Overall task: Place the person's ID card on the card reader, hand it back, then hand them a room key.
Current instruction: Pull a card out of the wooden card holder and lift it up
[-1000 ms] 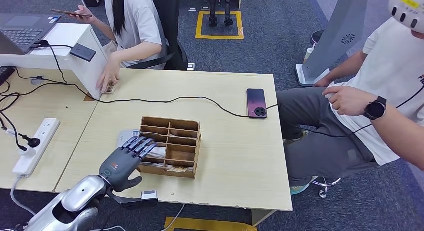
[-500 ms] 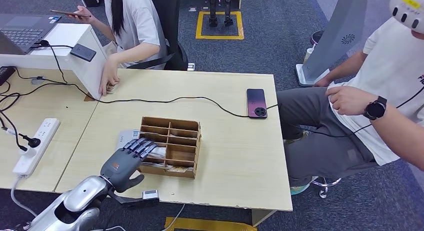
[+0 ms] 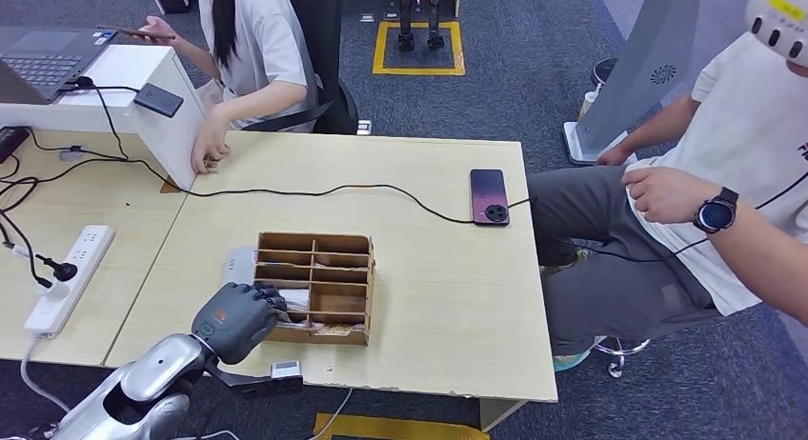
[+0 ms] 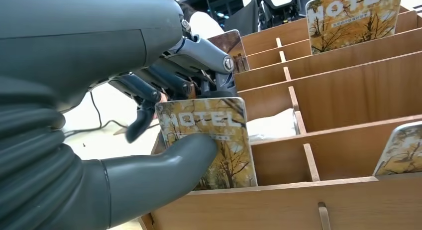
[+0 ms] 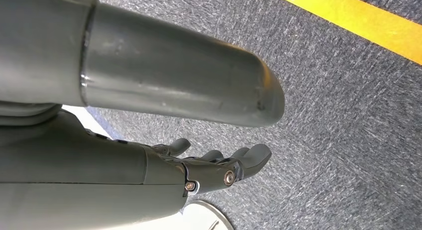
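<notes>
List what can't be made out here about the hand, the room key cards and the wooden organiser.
- Left hand, head view: fingers curl over the wooden organiser; the room key card it pinches is hidden under them.
- Left wrist view: the thumb covers the card's lower corner; small print unreadable.
- Another card is cut by the frame edge.
- Right hand: fingers partly hidden behind one another.

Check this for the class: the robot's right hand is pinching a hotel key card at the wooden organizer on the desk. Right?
Not quite: the left hand pinches the hotel key card at the wooden organizer, as the left wrist view shows. The right hand hangs over the carpet.
</notes>
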`<state>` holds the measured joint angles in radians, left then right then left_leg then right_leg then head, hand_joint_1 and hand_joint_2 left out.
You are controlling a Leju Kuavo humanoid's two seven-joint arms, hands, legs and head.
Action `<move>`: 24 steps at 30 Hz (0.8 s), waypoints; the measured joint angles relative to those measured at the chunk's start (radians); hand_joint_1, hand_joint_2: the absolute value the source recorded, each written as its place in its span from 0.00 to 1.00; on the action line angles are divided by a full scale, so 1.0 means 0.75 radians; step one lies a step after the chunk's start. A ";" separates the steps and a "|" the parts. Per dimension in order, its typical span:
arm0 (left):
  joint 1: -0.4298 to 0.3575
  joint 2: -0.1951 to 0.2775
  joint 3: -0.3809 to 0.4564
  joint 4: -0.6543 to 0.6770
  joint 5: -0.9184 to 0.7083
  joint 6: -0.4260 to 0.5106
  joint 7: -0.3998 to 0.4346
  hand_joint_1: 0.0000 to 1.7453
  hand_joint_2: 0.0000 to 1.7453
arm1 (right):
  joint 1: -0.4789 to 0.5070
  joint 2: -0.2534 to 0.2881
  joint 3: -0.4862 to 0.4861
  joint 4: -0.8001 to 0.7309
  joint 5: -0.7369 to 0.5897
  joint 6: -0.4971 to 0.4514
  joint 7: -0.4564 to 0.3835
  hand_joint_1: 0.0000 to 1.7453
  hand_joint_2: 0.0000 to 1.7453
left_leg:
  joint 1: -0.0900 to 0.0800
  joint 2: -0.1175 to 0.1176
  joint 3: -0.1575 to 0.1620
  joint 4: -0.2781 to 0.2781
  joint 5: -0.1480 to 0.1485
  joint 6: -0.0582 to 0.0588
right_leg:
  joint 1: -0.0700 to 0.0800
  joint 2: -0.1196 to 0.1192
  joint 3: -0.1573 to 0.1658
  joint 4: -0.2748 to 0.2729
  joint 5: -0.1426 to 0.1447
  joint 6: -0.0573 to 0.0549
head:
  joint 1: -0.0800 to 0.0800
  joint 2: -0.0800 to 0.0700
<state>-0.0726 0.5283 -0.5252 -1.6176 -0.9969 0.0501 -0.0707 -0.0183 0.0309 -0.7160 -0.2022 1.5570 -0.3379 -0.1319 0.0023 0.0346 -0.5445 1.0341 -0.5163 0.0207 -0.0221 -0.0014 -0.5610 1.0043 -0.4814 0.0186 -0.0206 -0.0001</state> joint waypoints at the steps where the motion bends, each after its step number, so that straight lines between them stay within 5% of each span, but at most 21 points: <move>1: -0.001 0.000 0.000 0.000 0.005 0.000 -0.001 1.00 1.00 | 0.000 0.000 0.000 0.000 0.001 0.000 0.000 0.00 0.00 | 0.000 0.000 0.000 0.000 0.000 0.000 | 0.000 0.000 0.000 0.000 0.000 0.000 | 0.000 0.000; 12: -0.041 0.022 0.016 -0.021 0.129 -0.011 -0.041 1.00 1.00 | -0.005 0.000 -0.002 0.000 0.007 -0.002 -0.005 0.00 0.00 | 0.000 -0.001 0.000 0.000 0.000 0.000 | 0.000 0.000 0.000 0.000 0.000 0.000 | 0.000 0.000; 18: -0.172 0.115 0.116 -0.137 0.271 -0.120 -0.054 1.00 1.00 | -0.006 0.000 -0.007 0.000 0.018 -0.002 -0.017 0.00 0.00 | 0.002 -0.001 0.000 0.000 0.001 -0.001 | 0.003 0.000 0.000 0.000 0.001 -0.002 | 0.001 0.000; 24: -0.413 0.244 0.293 -0.309 0.496 -0.280 -0.047 1.00 1.00 | -0.004 -0.001 -0.020 0.000 0.015 0.004 -0.017 0.00 0.00 | 0.003 0.001 -0.001 0.001 0.002 -0.002 | 0.004 0.000 -0.001 0.001 0.002 -0.003 | 0.001 0.000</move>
<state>-0.3823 0.7112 -0.3054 -1.8491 -0.6246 -0.1601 -0.1062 -0.0209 0.0301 -0.7314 -0.2022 1.5685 -0.3349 -0.1445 0.0049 0.0351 -0.5454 1.0345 -0.5149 0.0194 -0.0189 -0.0010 -0.5617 1.0047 -0.4797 0.0160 -0.0195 0.0000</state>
